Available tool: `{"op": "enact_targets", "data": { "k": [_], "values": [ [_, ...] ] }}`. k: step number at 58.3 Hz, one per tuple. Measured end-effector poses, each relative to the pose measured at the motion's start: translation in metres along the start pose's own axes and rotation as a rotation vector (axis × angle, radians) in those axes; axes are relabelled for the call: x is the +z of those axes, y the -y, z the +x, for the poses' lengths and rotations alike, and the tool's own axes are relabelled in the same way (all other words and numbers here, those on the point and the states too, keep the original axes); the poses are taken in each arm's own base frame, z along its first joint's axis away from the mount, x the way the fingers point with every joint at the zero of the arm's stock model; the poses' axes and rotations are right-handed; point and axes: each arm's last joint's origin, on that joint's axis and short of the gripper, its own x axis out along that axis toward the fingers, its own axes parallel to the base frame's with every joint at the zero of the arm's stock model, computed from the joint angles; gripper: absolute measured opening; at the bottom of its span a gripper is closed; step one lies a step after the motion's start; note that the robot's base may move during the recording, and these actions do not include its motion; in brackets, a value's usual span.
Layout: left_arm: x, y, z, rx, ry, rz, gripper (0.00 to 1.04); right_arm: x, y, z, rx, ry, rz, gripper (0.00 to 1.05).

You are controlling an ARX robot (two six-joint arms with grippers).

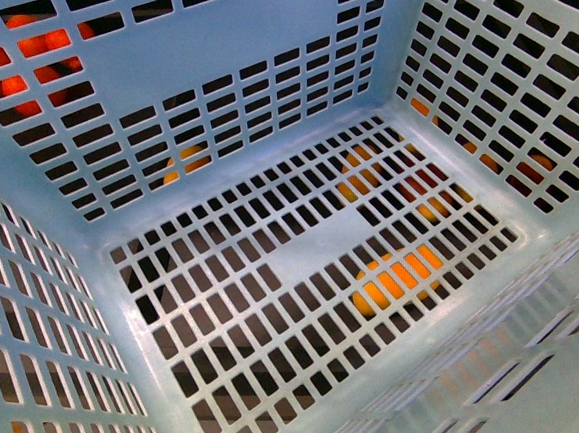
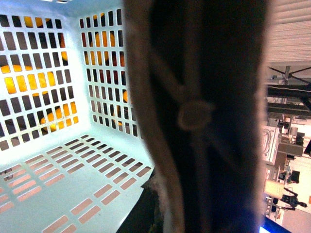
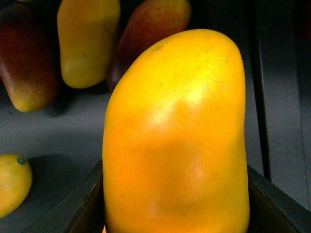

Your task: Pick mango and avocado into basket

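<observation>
The smooth, bright yellow-orange oval mango stands upright, clasped on both sides by the dark fingers of the right gripper, with yellow and red-yellow fruits lying behind it on a grey surface. The light blue slotted plastic basket fills the front view, and orange fruit shows through its slots. A blurred dark shape blocks the left wrist view, so I cannot tell how the left gripper stands.

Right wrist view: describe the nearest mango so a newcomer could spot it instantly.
Over the grey surface where several fruits lie, the mango fills most of the picture, sitting between the dark fingers of the right hand. Unlike the red-blushed fruits and the paler yellow one farther off, it is evenly bright yellow-orange and by far the closest to the camera.
</observation>
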Motion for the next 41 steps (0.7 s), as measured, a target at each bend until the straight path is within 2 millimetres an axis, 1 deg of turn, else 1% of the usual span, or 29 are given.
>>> {"op": "enact_targets", "data": {
  "k": [6,16,20,26,27,35,39,41],
  "values": [
    [0.0,0.0,0.0,0.0,0.0,0.0,0.04,0.003,0.009,-0.014,-0.021,0.027,0.02,0.62],
    [0.0,0.0,0.0,0.0,0.0,0.0,0.04,0.008,0.033,-0.043,-0.07,0.089,0.072,0.62],
    [0.0,0.0,0.0,0.0,0.0,0.0,0.04,0.011,0.043,-0.06,-0.085,0.131,0.095,0.62],
    [0.0,0.0,0.0,0.0,0.0,0.0,0.04,0.016,0.051,-0.084,-0.081,0.195,0.118,0.62],
    [0.0,0.0,0.0,0.0,0.0,0.0,0.04,0.017,0.053,-0.091,-0.075,0.215,0.123,0.62],
    [0.0,0.0,0.0,0.0,0.0,0.0,0.04,0.025,0.055,-0.129,-0.053,0.302,0.135,0.62],
    [0.0,0.0,0.0,0.0,0.0,0.0,0.04,0.029,0.051,-0.151,-0.031,0.344,0.129,0.62],
    [0.0,0.0,0.0,0.0,0.0,0.0,0.04,0.03,0.048,-0.158,-0.019,0.359,0.123,0.62]
  ]
}}
